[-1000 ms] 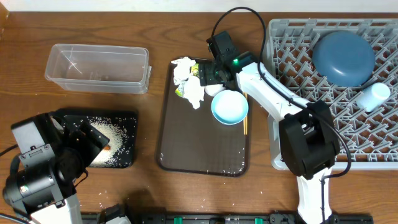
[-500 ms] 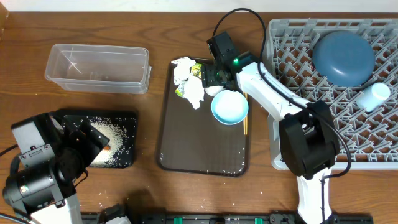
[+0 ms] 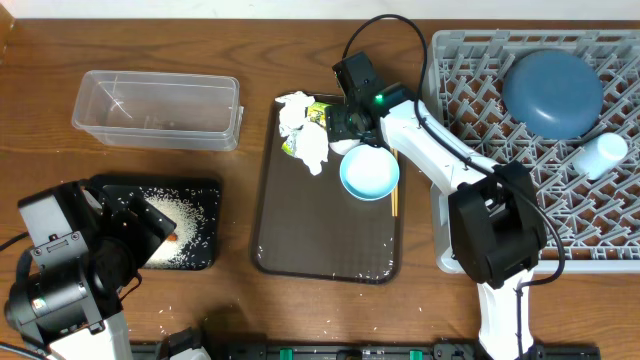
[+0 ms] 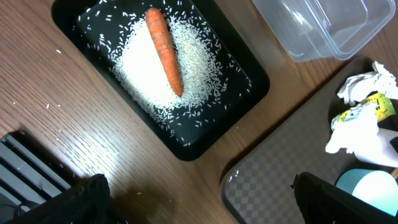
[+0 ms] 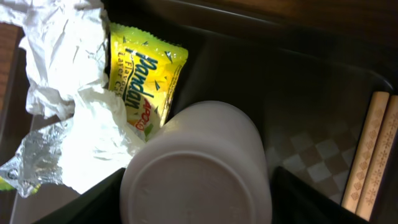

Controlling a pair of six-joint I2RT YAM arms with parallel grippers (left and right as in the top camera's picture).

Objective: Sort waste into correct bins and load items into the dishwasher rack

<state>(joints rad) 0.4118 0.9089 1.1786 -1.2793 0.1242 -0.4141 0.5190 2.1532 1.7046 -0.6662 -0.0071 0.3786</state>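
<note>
My right gripper [image 5: 198, 202] is shut on the whitish-pink cup [image 5: 196, 155], which stands upside down on the brown serving tray [image 3: 320, 225] with its base toward the camera. Crumpled white napkins [image 3: 305, 135] and the green-yellow wrapper [image 5: 146, 68] lie just left of the cup. The light-blue bowl [image 3: 369, 171] and chopsticks [image 3: 393, 200] sit beside it. My left gripper [image 4: 202, 199] is open and empty over the table. The carrot [image 4: 165, 50] lies on rice [image 4: 143, 74] in the black tray [image 4: 249, 81]. The clear container [image 3: 155, 108] holds nothing I can see.
The grey rack [image 3: 520, 200] on the right holds the dark-blue plate [image 3: 552, 92] and the small white cup [image 3: 603, 152]. Stray rice grains [image 4: 53, 106] lie on the wood around the black tray. My right arm [image 3: 440, 150] reaches over the rack's left edge.
</note>
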